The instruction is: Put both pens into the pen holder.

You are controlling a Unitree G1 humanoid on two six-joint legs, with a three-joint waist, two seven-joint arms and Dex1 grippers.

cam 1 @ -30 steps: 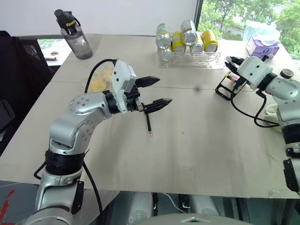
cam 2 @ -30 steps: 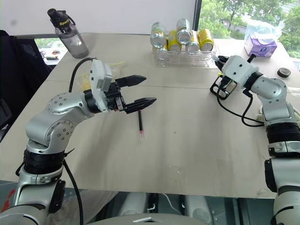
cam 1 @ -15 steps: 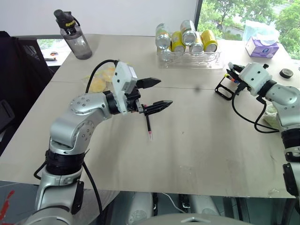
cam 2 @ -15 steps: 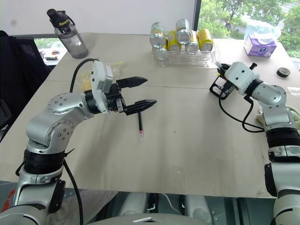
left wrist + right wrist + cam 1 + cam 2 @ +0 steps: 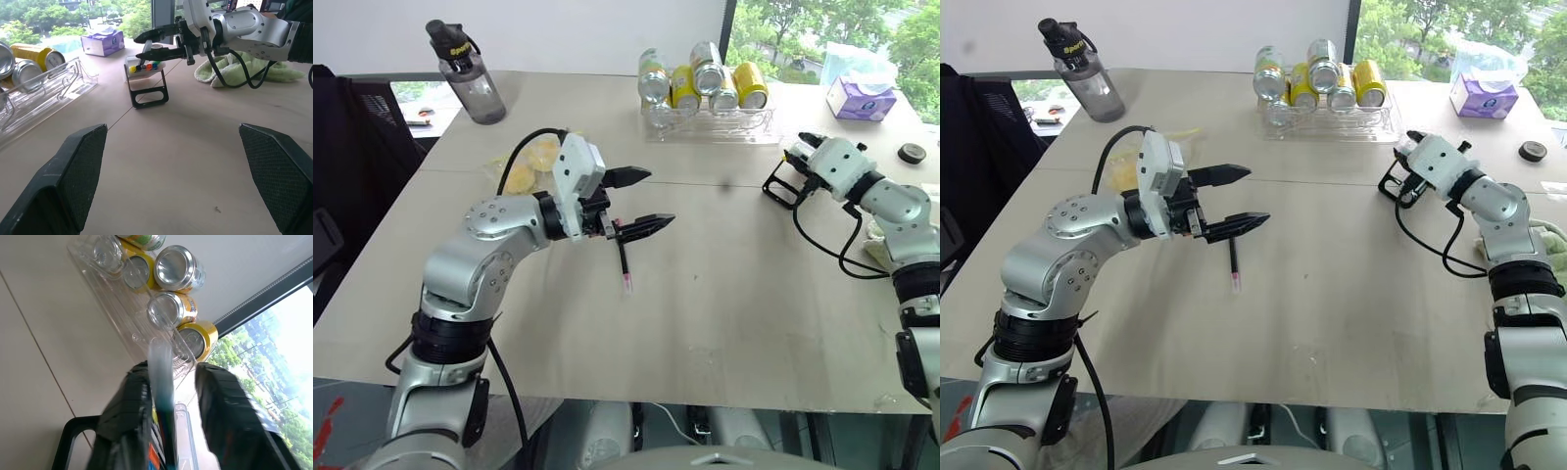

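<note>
Now our left pincer hangs wide apart over the pink pen on the bench. Our right pincer sits at the holder, fingers parted around the blue pen.

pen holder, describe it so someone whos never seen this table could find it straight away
Start at the clear tray of drink cans at the table's far edge, then look toward the robot's right. The pen holder stands just beyond the tray's end, beside the right gripper. It is far smaller than the tray, black-framed, with clear sides.
</note>
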